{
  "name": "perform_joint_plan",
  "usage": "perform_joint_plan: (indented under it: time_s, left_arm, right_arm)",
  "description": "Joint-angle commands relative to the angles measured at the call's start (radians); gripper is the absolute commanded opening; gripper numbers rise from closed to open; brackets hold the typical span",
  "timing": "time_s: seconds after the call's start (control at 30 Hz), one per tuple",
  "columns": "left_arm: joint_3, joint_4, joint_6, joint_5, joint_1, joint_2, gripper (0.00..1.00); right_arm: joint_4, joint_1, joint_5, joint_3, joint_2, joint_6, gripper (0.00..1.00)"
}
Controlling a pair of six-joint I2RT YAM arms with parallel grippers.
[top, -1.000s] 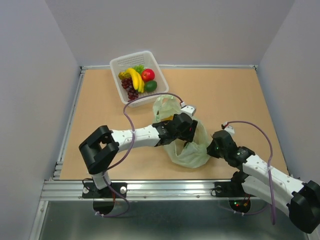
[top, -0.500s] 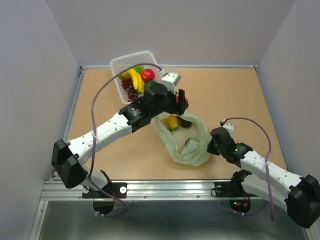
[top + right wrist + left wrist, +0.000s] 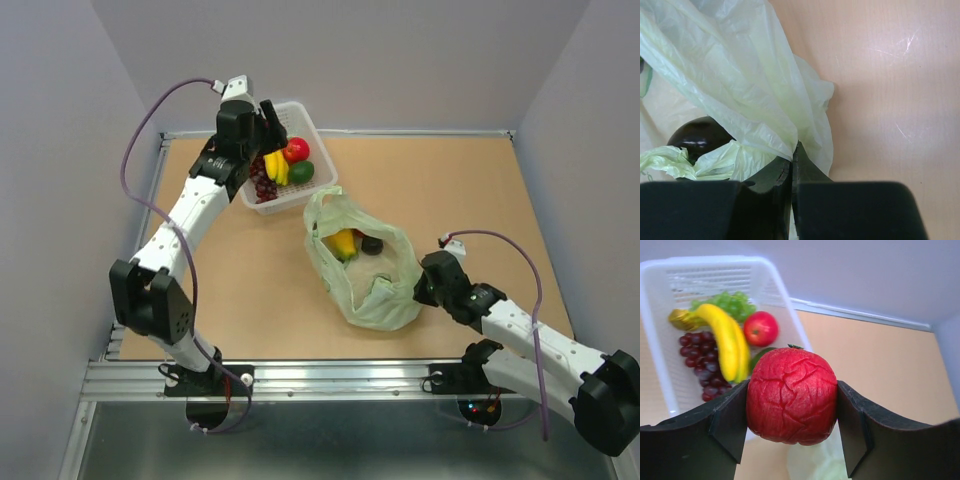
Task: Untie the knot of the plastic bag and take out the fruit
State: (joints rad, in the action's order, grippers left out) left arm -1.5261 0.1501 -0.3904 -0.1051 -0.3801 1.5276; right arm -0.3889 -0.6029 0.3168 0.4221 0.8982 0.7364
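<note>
Tabletop point(image 3: 450, 180), far corner: left arm point(image 3: 190, 215) outstretched

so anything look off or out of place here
nothing spilled or askew. only oddity: the red fruit clamped in the left fingers has cracked, wrinkled skin, unlike the smooth red apple in the basket

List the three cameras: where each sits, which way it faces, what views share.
Top external: fixed above and behind the bases, looking down on the table; both arms show.
Left wrist: rides the left gripper, facing the white basket past the red fruit its jaws hold.
Right wrist: rides the right gripper, facing the plastic bag its shut jaws pinch, dark fruit inside.
Shared: top and left wrist both show the basket's banana; top and right wrist, the bag.
</note>
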Motion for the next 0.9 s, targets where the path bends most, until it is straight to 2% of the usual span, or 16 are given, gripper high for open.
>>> perform_joint_plan:
  time_s: [0.0, 0.03, 0.1, 0.13, 0.23, 0.33, 0.53, 0.63, 0.7, 0.73, 0.87]
  left_arm:
    - [-0.037, 0.029, 0.028, 0.002, 0.075, 0.135, 0.53]
    - [-0.043, 0.026, 0.044, -0.001, 0.084, 0.161, 0.6]
    - [-0.069, 0.037, 0.067, -0.008, 0.098, 0.23, 0.66]
    - [-0.084, 0.045, 0.071, -0.014, 0.104, 0.27, 0.73]
    - [-0.098, 0.058, 0.084, -0.038, 0.115, 0.315, 0.87]
    - [-0.094, 0.055, 0.096, -0.036, 0.115, 0.319, 0.96]
    - [-0.06, 0.069, 0.094, 0.005, 0.112, 0.257, 0.99]
    - [0.012, 0.068, 0.099, 0.013, 0.092, 0.165, 0.99]
    - [0.075, 0.071, 0.117, 0.016, 0.052, 0.08, 0.99]
    - [0.116, 0.069, 0.127, 0.007, 0.032, 0.018, 0.99]
    - [0.203, 0.08, 0.142, -0.002, -0.069, -0.134, 0.98]
  right_arm:
    - [0.013, 0.002, -0.011, 0.073, -0.002, -0.017, 0.04]
    - [0.013, 0.002, -0.016, 0.072, -0.002, -0.015, 0.04]
    - [0.013, 0.002, -0.027, 0.069, -0.004, -0.006, 0.04]
    - [0.013, 0.0, -0.028, 0.064, -0.008, -0.002, 0.04]
    - [0.013, 0.002, -0.031, 0.058, -0.016, 0.004, 0.04]
    - [0.013, 0.003, -0.039, 0.055, -0.016, 0.003, 0.04]
    - [0.013, 0.002, -0.033, 0.063, -0.004, 0.001, 0.05]
    - [0.015, 0.002, -0.025, 0.072, 0.007, -0.003, 0.06]
    - [0.013, 0.002, -0.016, 0.075, 0.019, -0.012, 0.13]
    - [0.013, 0.0, -0.019, 0.083, 0.021, -0.037, 0.23]
    - [-0.01, 0.002, -0.041, 0.151, -0.001, -0.107, 0.49]
